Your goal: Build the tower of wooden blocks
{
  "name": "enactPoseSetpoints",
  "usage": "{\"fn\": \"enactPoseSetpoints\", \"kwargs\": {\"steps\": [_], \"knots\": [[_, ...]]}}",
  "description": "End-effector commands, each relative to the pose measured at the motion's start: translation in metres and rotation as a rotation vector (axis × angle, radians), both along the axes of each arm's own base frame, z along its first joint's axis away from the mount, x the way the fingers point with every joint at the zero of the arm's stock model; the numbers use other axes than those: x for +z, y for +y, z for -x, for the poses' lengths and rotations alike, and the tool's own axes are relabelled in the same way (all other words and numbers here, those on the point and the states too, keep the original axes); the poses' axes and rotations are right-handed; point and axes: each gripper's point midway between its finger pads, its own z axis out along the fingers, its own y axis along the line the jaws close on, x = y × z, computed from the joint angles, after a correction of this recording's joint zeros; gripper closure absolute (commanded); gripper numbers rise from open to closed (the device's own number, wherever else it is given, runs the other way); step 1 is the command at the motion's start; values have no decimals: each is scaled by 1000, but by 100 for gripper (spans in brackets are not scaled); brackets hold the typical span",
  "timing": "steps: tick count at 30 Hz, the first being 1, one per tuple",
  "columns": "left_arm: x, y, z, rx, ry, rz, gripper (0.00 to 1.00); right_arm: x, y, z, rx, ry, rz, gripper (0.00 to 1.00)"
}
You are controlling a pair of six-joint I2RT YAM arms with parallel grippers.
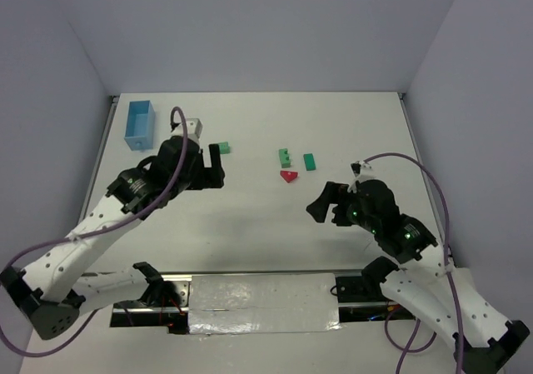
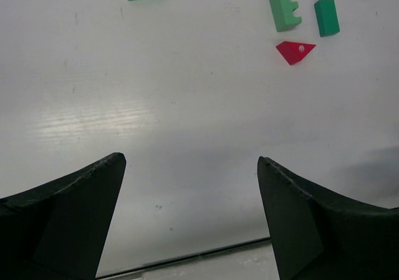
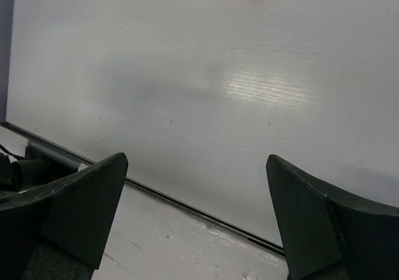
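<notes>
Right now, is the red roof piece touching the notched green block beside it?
Apart. The left wrist view shows a strip of bare table between the red roof piece and the notched green block.

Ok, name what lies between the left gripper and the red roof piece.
Only bare table separates left gripper from red roof piece; left wrist view.

A red roof piece (image 1: 289, 176) lies flat beside a notched green block (image 1: 285, 154) and a plain green block (image 1: 310, 162), with another green block (image 1: 225, 147) well apart to their left
</notes>
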Motion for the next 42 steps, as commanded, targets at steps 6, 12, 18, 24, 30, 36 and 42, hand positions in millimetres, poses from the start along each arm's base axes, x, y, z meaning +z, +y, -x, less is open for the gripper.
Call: {"fn": "enactPoseSetpoints", "kwargs": {"steps": [6,12,18,24,30,36,42], "knots": [[-20,45,31,45,-79,-43,0,-4,18,-94,-102,2,206,8],[-50,41,37,39,-28,9,1,-39,48,-180,-70,106,466,23],[-51,48,40,60,-34,-2,0,-74,75,-235,10,191,593,30],[-48,52,42,79,-47,2,1,-105,83,-264,48,229,610,35],[-47,46,42,39,-45,5,0,-130,77,-268,43,274,642,49],[-47,40,44,5,-48,24,0,-119,77,-270,25,226,609,76],[-44,23,38,-24,-33,77,1,-57,85,-254,-32,66,450,80]]}}
